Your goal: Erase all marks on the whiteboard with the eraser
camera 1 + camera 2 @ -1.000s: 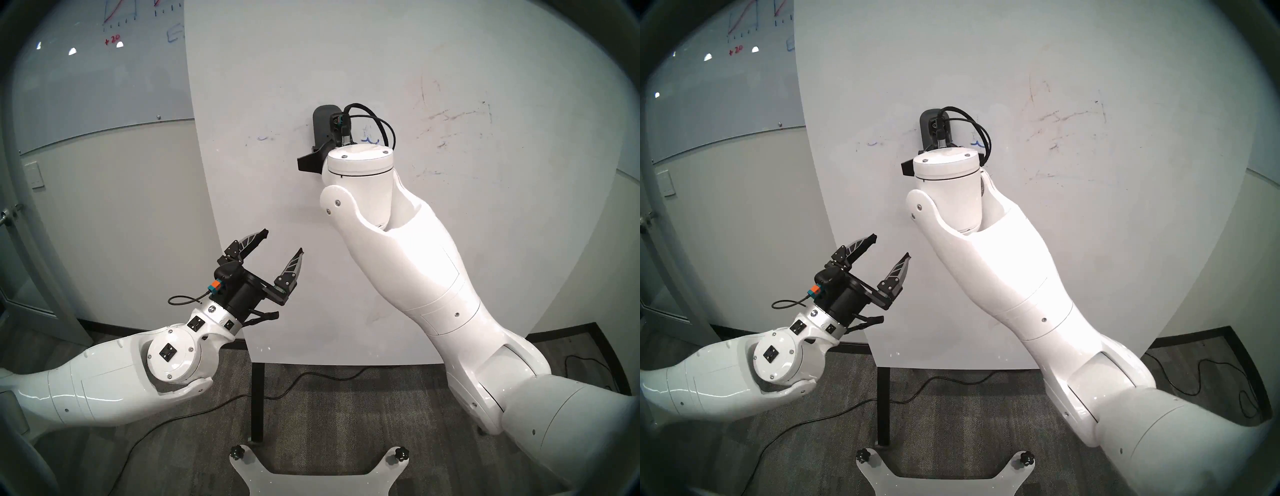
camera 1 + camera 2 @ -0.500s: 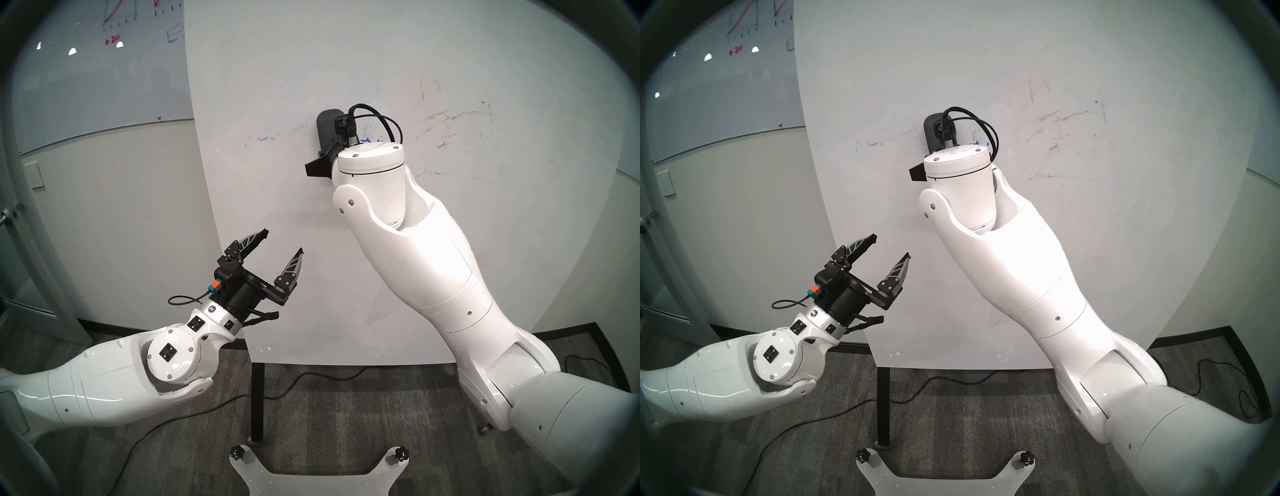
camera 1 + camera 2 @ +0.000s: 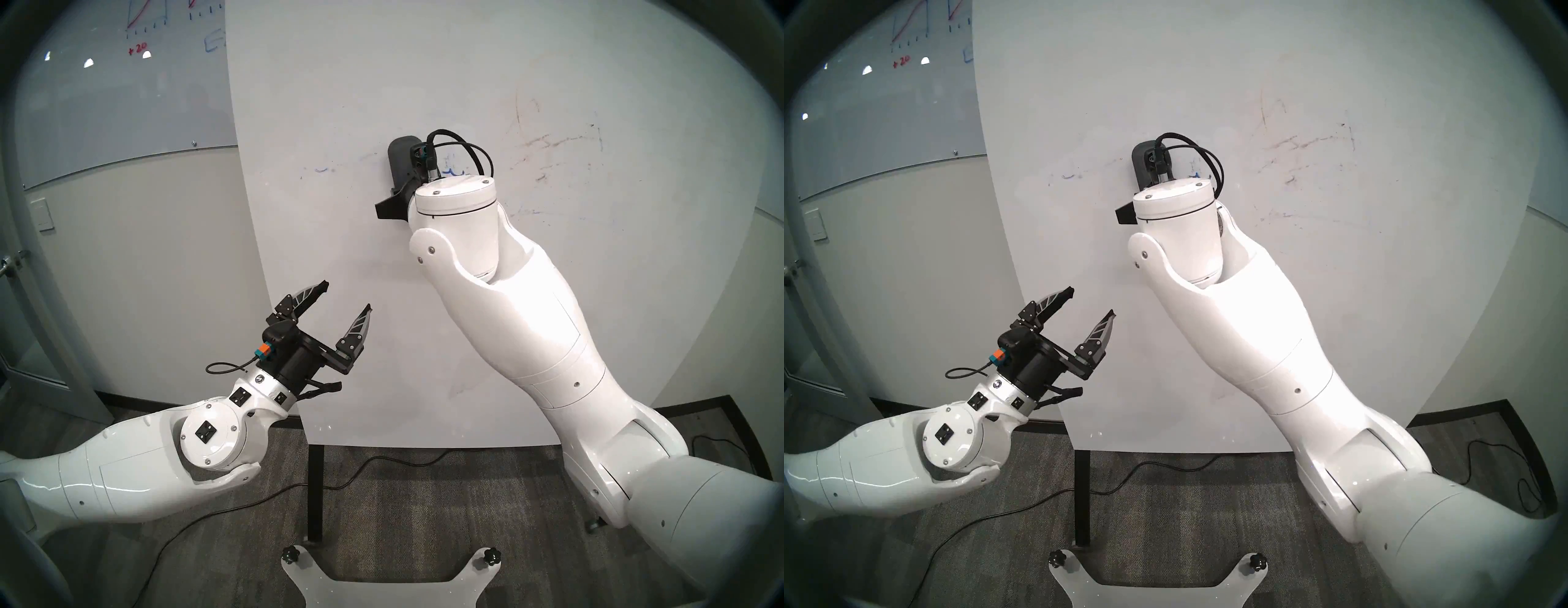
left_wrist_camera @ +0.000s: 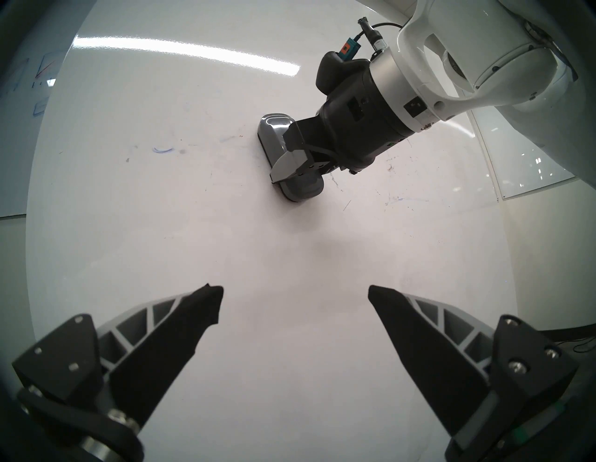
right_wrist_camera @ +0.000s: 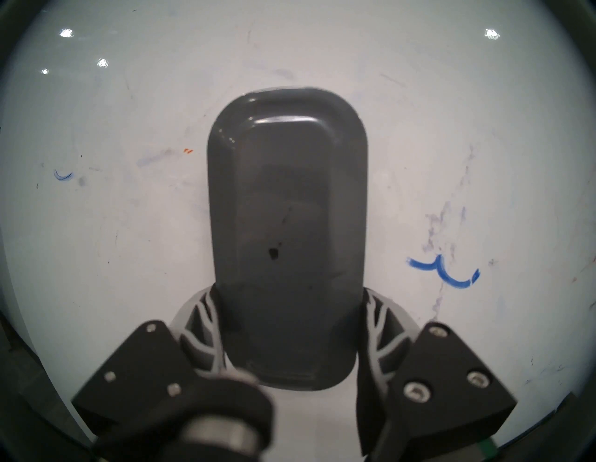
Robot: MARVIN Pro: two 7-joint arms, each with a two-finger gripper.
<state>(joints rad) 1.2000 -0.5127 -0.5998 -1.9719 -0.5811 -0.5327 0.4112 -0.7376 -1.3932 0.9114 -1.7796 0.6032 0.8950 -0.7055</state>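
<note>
Centre frame: right gripper clenched across eraser lower sides, felt on whiteboard; light, rigid, smooth-backed, likely slippery. Left gripper spread, empty.

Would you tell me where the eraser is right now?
In the head view the eraser stands upright against the whiteboard near its middle, in the right pincer, with a blue squiggle just right of it.

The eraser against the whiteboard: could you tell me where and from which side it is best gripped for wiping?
Grip the eraser across its narrow width, on the two long sides near its lower end, coming straight at its smooth back. The right gripper already holds it so: fingers flank the block, the pad lies flat on the whiteboard, and most of the oblong stands clear above the fingers, beside the blue mark.
</note>
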